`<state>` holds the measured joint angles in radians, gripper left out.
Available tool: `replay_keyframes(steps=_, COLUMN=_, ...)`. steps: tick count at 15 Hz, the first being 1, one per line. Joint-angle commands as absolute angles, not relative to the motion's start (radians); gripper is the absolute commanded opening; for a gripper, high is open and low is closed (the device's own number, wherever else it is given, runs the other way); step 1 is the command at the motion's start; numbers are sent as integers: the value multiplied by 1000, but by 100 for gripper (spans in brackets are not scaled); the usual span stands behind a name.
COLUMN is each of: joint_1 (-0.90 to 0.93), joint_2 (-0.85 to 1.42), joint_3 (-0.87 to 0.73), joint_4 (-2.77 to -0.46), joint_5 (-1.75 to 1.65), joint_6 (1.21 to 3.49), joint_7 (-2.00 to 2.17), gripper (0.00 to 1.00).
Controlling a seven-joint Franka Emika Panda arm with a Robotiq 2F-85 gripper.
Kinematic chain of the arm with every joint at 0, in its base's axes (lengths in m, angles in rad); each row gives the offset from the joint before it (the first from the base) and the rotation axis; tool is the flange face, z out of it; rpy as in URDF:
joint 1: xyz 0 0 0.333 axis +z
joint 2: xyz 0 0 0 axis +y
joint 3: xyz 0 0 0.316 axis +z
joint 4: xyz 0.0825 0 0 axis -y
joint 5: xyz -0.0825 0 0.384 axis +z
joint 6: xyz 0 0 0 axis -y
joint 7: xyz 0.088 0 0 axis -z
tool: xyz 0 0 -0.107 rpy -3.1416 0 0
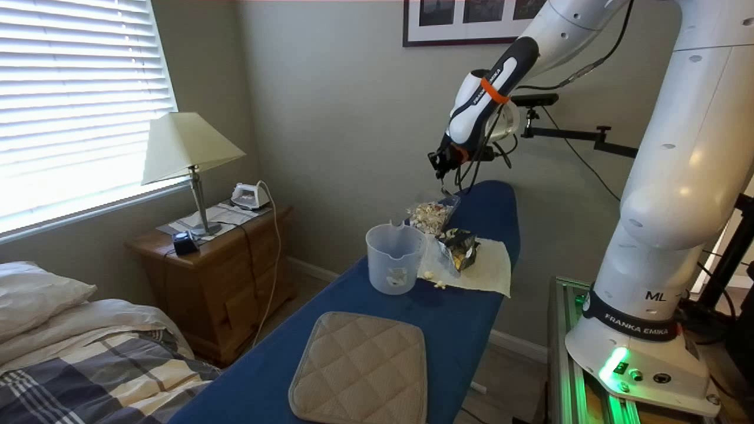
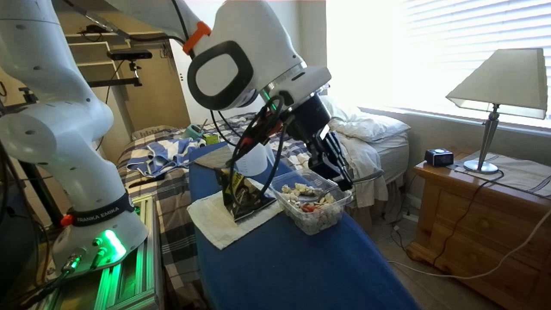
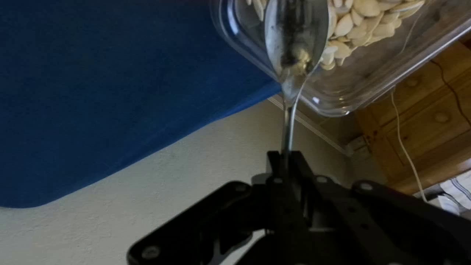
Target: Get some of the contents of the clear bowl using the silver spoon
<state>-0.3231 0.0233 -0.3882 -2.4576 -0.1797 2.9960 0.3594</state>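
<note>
In an exterior view: has one frame point(image 1: 471, 22), only here; puts one bowl point(image 1: 453, 204) on board point(image 1: 456, 324), near one cup point(image 1: 396, 265). In an exterior view: has one towel point(image 2: 165, 157), only here; shows one spoon point(image 2: 309, 198) with head over contents point(image 2: 297, 190), can't tell if touching. In wrist view: gives close look at flat, seed-like contents; shows one gripper point(image 3: 286, 158) pinched tight on spoon.

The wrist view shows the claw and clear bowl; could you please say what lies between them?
In the wrist view, the silver spoon reaches from the claw to the clear bowl.
</note>
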Motion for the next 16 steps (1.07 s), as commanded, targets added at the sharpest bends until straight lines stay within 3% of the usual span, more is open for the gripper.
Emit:
replay_keyframes(steps=1, joint_1=-312, joint_2=5, joint_3=-375, joint_4=-2558, joint_5=-172, joint_6=3187, joint_7=362, gripper=2)
replay_keyframes(steps=8, joint_1=-309, joint_2=63, joint_3=-337, joint_4=-2646, joint_5=-157, joint_6=3484, joint_7=354, gripper=2)
replay_keyframes(steps=16, joint_1=-320, joint_2=151, joint_3=-333, joint_4=-2651, joint_5=-174, joint_6=3612, joint_7=341, gripper=2)
